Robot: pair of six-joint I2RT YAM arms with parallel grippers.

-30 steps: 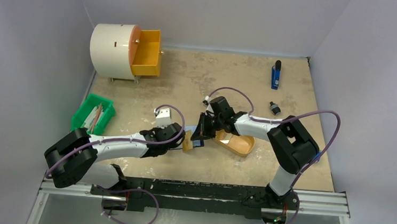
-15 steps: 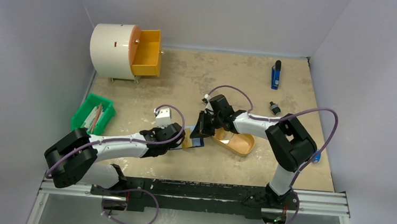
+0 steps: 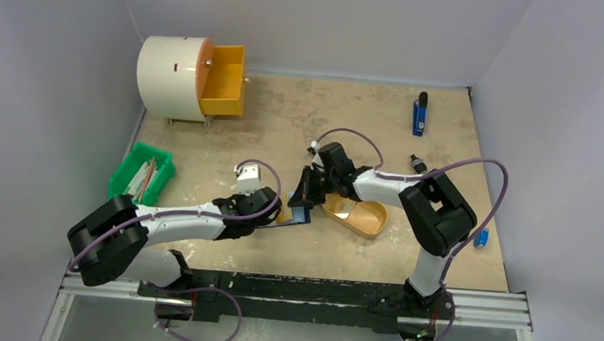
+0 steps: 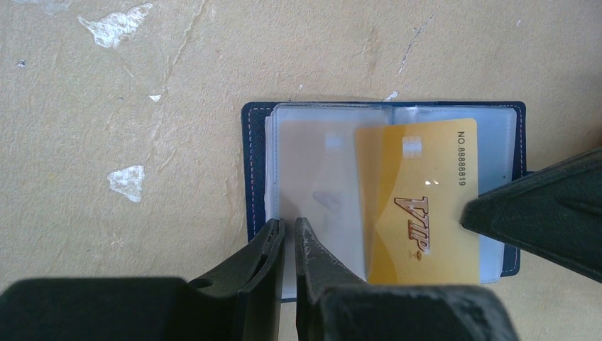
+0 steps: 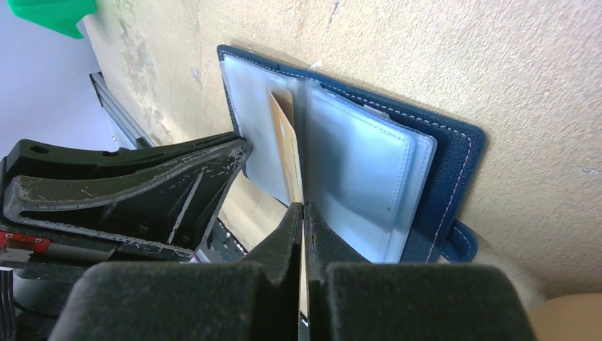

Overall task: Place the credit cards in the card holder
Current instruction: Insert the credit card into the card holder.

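The card holder (image 4: 312,163) lies open on the desk (image 3: 269,127). The left claw (image 4: 289,238), nearly closed, pinches its near edge. The right claw (image 5: 302,213) clamps a gold credit card (image 4: 419,206) over the holder's right page, apparently only partly sleeved, so insertion remains unfinished.

Left gripper (image 3: 259,211), pinching the card holder (image 3: 300,217), blocked its left. Right gripper (image 3: 305,206), pinching a gold credit card (image 4: 419,206), blocked its far side. Orange oval tray (image 3: 358,216) sat just right. Free approach: far tabletop (image 3: 286,128).
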